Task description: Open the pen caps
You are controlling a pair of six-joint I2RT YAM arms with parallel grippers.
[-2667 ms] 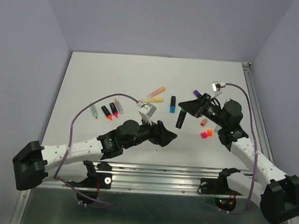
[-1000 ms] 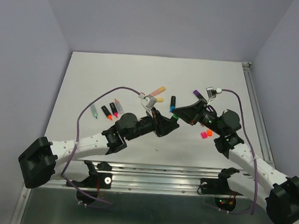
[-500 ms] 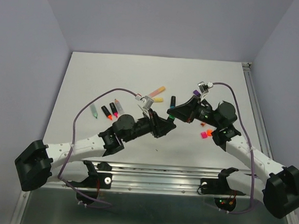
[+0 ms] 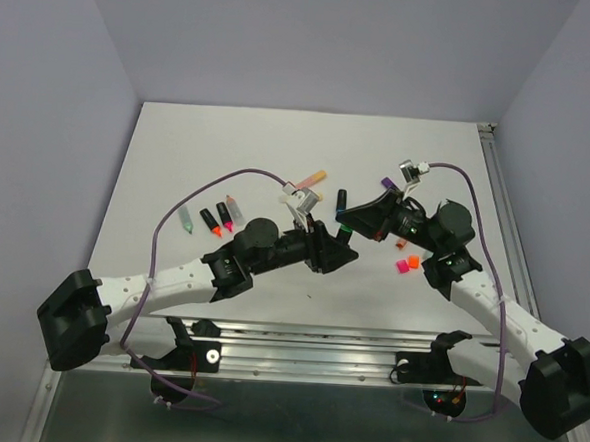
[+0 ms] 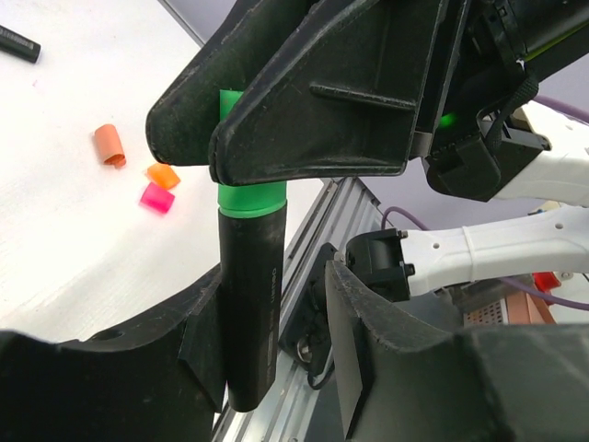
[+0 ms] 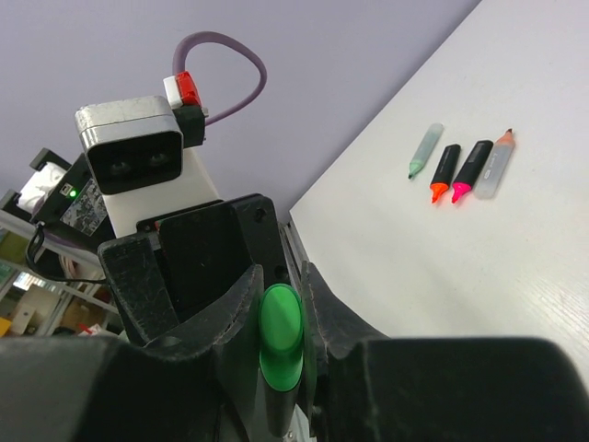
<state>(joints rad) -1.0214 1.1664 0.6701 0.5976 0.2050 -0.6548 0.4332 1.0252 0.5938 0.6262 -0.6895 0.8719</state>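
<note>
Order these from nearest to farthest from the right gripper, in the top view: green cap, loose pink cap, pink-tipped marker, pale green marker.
From the right gripper:
1. Green cap, held between its fingers.
2. Loose pink cap, to its right.
3. Pink-tipped marker, far to the left.
4. Pale green marker, farthest left.

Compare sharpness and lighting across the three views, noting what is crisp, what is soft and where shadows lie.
Top external: even, diffuse light, no glare, only faint shadows on the table. Left wrist: the green cap is crisp; black parts around it lose detail in shade. Right wrist: the near black foreground is blurred, the far markers slightly soft.
</note>
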